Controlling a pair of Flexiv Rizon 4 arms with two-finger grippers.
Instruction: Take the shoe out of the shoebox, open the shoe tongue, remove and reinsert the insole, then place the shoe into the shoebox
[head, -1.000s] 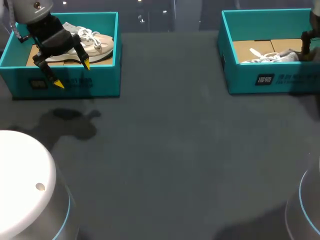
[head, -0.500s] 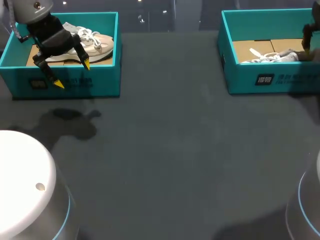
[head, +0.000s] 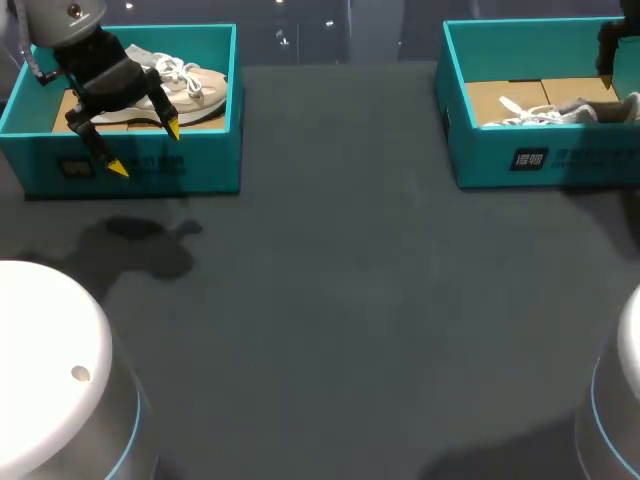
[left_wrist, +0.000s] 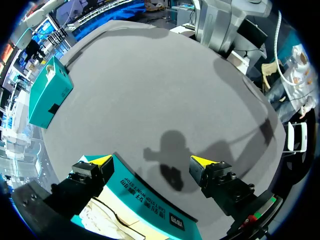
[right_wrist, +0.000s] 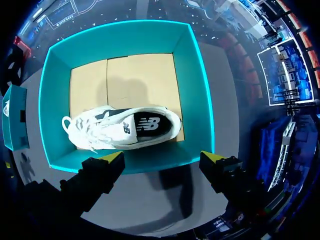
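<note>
Dark grey desk (head: 350, 300), matt and cloth-like. Its whole middle lay open, with two boxes set well apart at the far corners. Left shoebox (head: 130, 160): teal card, straight walls, no lid, dark print on the front wall. Inside it sat a beige shoe (head: 195, 90), rounded, with loose white laces, toward the end of the box nearer the desk's middle. Left arm (head: 95, 70) hung over this box. The left jaws stood apart and held nothing, and in the left wrist view the box's front wall (left_wrist: 145, 200) passed beneath them, with one yellow tip (left_wrist: 202, 161) out over bare desk. The arm's soft shadow (head: 150, 240) fell on the desk just in front of the box. Right shoebox (right_wrist: 197, 100): the same teal card, with a floor of plain brown cardboard (right_wrist: 135, 80), creased down the middle. The white shoe (right_wrist: 125, 127) sat upright close along the front wall, its dark lining showing and its laces toward the desk's middle. Right arm (head: 612, 45) was at the desk's far right edge, above the box. The right jaws were apart and empty, poised above the front wall and clear of the shoe.
</note>
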